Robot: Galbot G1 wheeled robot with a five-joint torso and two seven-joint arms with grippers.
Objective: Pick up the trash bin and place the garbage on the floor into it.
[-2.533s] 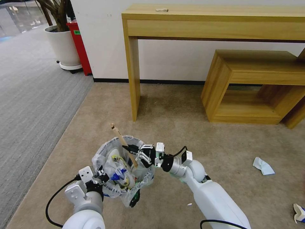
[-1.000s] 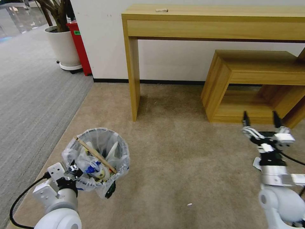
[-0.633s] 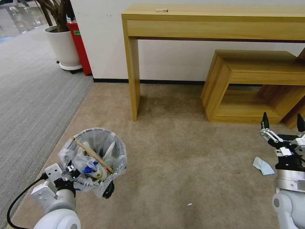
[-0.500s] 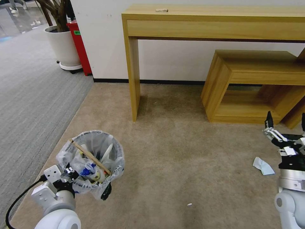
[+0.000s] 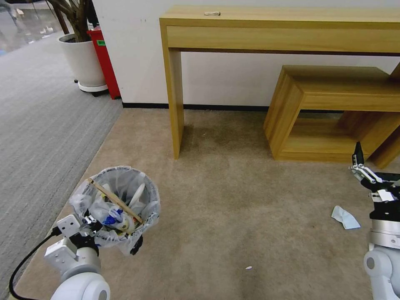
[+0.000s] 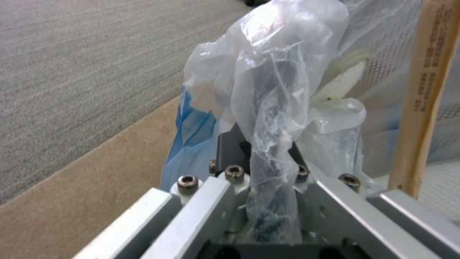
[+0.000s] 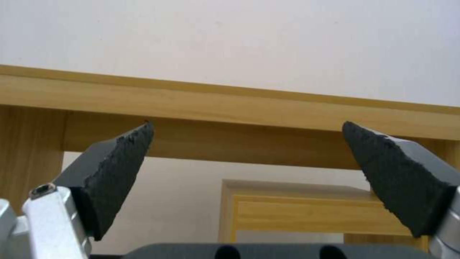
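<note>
Head view, lower left: our left gripper (image 5: 92,225) clamps the rim of the trash bin (image 5: 116,208), a wooden stick (image 5: 114,200) lying across its litter. Lower right, our right gripper (image 7: 247,158) is spread wide beside the pale blue tissue (image 5: 345,218) on the floor (image 5: 233,200). Farther back stands a wooden table (image 5: 283,29).

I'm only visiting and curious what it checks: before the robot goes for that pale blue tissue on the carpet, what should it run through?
1. Left gripper shut on the trash bin at its bagged rim: ok.
2. Bin upright, off the carpet, wooden stick lying across its opening: ok.
3. Right gripper open, nothing between its fingers: ok.
4. Pale blue tissue lies flat on the beige floor, nothing on top: ok.
5. Right gripper aimed at the tissue: not ok, it points up toward the wooden tables.
6. Other garbage left on the floor: yes, a small white scrap.
</note>
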